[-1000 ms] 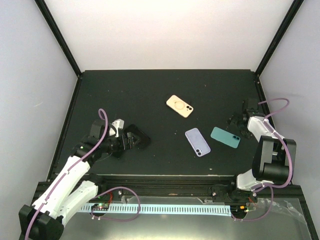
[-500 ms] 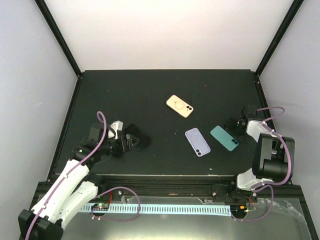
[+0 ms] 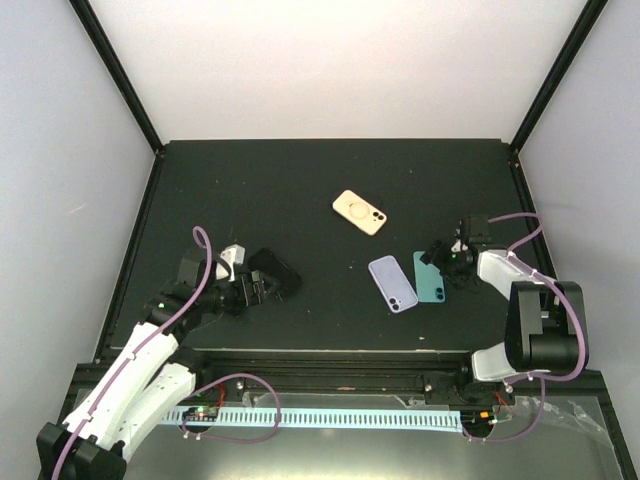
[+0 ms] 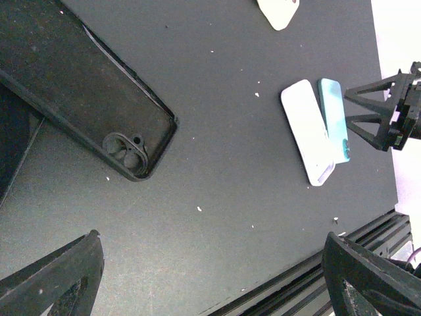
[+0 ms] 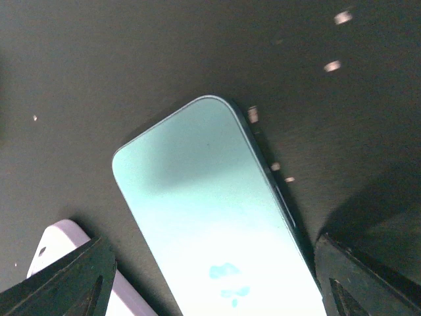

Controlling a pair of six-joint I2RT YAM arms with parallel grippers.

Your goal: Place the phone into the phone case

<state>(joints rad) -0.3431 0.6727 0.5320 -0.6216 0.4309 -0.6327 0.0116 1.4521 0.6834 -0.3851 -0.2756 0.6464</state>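
The teal phone (image 3: 432, 279) is lying flat on the black tabletop (image 3: 300, 180), right of centre and towards the near edge. In the right wrist view a faint darker mark is showing on its upper face.

The right gripper (image 3: 447, 256) is hanging low over the phone's far right end. Its jaws are standing wide, one finger on each side of the phone. One finger (image 5: 368, 280) is sitting just beside the phone's long edge. I cannot tell whether either finger is touching it.

A lavender phone (image 3: 393, 284) is lying just beside the teal one on its left, the two running nearly parallel. In the right wrist view a thin dark gap is showing between them at the corner in view.

Well apart to the left, the black phone case (image 4: 85, 99) is lying with its hollow side up. Its camera cut-out end is pointing towards the near edge of the tabletop.

The left gripper (image 3: 252, 287) is sitting low at the case's near left side, its jaws spread wide and gripping nothing. In the left wrist view the case is lying ahead of the fingers rather than between them.

Farther back, near the middle of the tabletop, a beige handset (image 3: 359, 212) with a ring mark on its back is lying alone.
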